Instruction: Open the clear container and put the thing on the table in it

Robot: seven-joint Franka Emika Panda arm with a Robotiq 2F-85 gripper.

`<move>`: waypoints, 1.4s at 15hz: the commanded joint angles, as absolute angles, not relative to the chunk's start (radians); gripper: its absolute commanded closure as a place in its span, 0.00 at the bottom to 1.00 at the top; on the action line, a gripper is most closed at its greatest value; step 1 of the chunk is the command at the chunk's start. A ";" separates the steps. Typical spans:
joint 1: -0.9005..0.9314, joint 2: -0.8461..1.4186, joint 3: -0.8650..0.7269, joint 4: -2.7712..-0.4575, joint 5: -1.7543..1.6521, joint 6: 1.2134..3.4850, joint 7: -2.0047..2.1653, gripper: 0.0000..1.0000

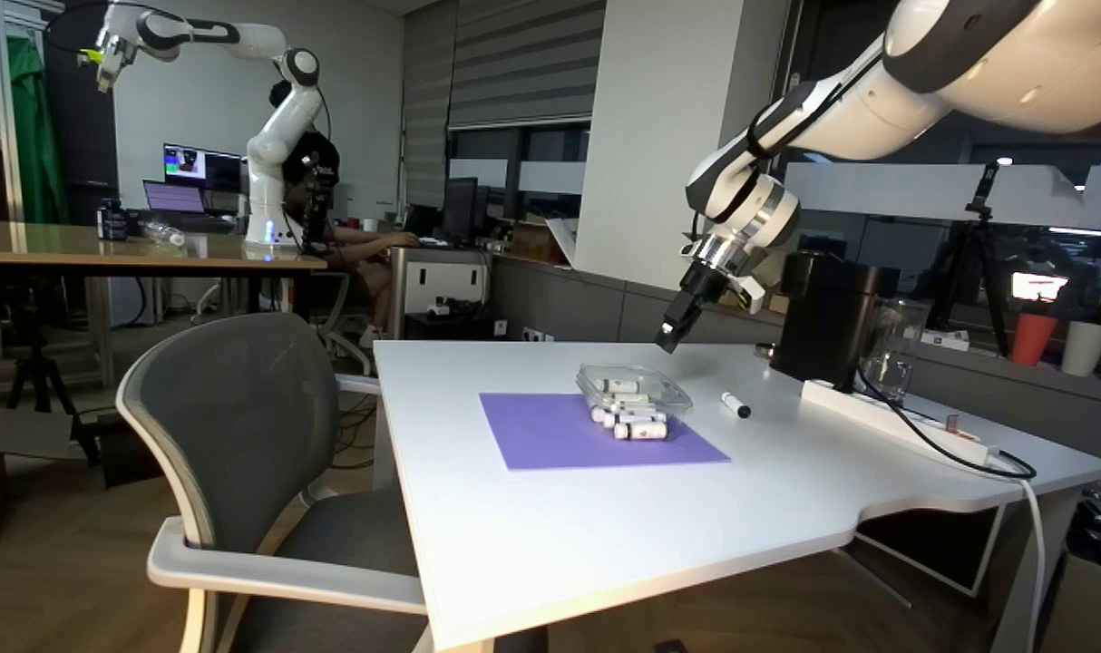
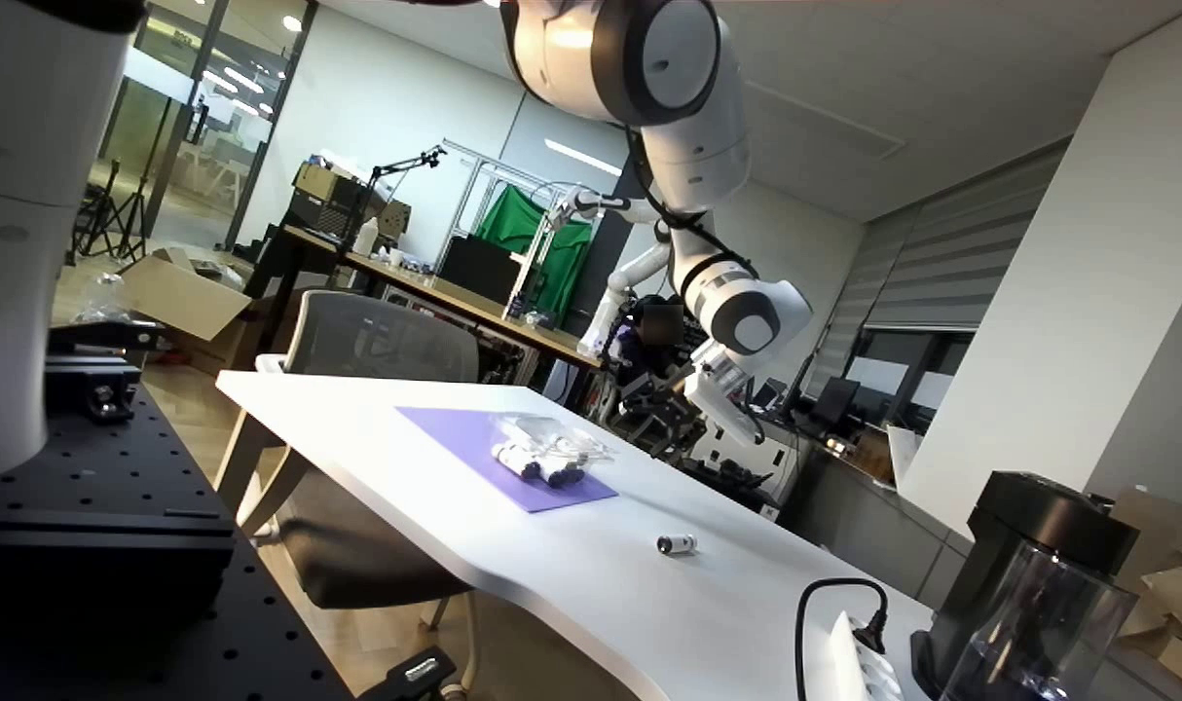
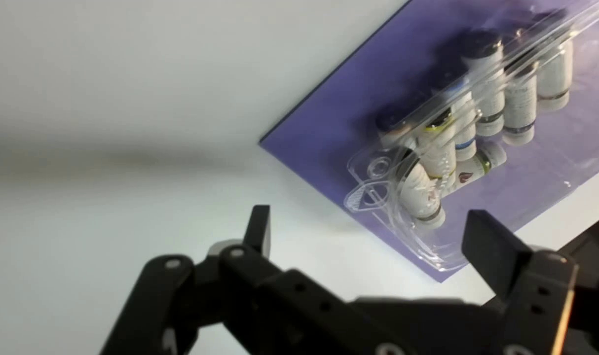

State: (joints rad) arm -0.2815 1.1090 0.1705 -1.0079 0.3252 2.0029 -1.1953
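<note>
below and apart from the wide-spread, empty fingers, the clear container rests on a purple mat.

at two o'clock the wrist view cuts off the clear container, at six the gripper; the loose bottle, four o'clock in an exterior view, is too small for me to read.

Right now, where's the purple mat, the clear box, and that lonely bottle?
Purple mat [image 1: 541, 435]: in an exterior view, its bare left part.
Clear plastic box [image 1: 667, 391]: in an exterior view, its right side.
Black-capped bottle [image 2: 680, 544]: in an exterior view, its white body.
</note>
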 commanded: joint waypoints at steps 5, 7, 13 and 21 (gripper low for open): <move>-0.283 1.292 0.232 -0.725 0.380 1.880 -1.097 0.00; -0.282 1.315 0.234 -0.684 0.390 1.841 -1.045 0.00; -0.279 1.349 0.226 -0.610 0.389 1.754 -0.906 0.00; -0.271 1.372 0.223 -0.598 0.380 1.726 -0.853 0.00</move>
State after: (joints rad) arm -0.2820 1.3383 0.2259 -0.6666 0.3805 1.7664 -0.9105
